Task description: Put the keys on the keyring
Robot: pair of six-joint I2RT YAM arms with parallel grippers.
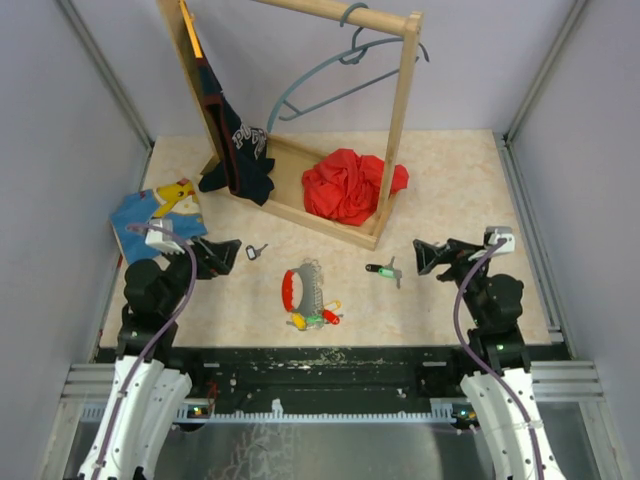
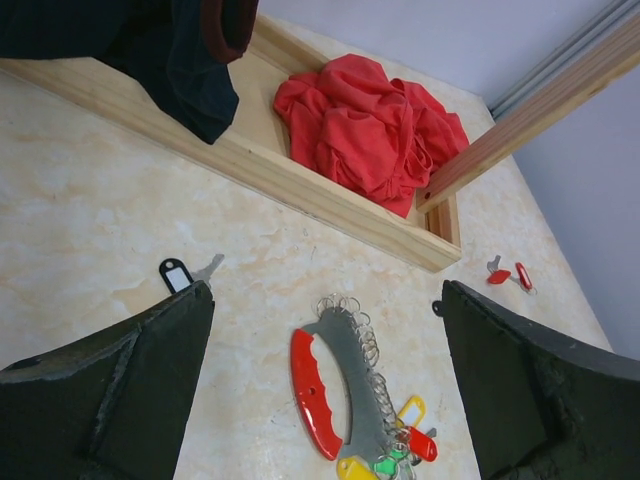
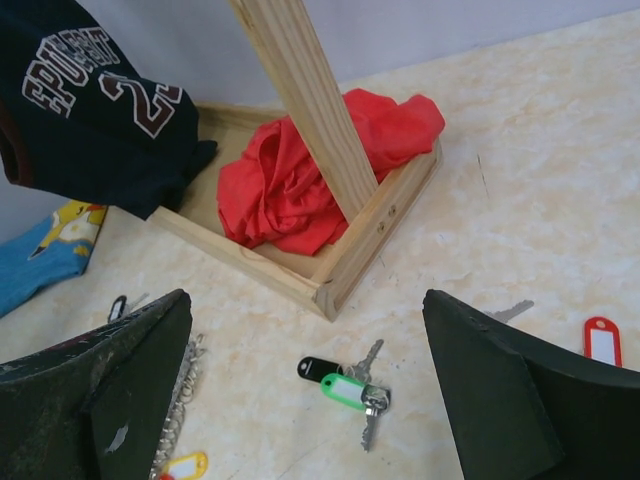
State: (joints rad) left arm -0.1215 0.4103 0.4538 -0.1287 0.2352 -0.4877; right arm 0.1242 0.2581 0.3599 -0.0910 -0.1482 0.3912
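The keyring [image 1: 303, 290] lies mid-table: a red curved handle on a grey plate lined with silver rings, with yellow, green and red tabs at its near end. It also shows in the left wrist view [image 2: 335, 385]. A bunch of keys with green and black tags [image 1: 385, 270] lies to its right, also in the right wrist view [image 3: 350, 388]. A key with a black tag [image 1: 256, 251] lies to its left. A red-tagged key [image 3: 602, 340] lies by the right gripper. My left gripper [image 1: 225, 255] and right gripper [image 1: 425, 257] are open and empty, over the table, either side of the keyring.
A wooden clothes rack with a base tray [image 1: 300, 215] stands behind, holding a red cloth [image 1: 350, 185], a hanging dark shirt [image 1: 235, 145] and a blue hanger [image 1: 330, 80]. A blue and yellow garment [image 1: 160, 210] lies at the far left.
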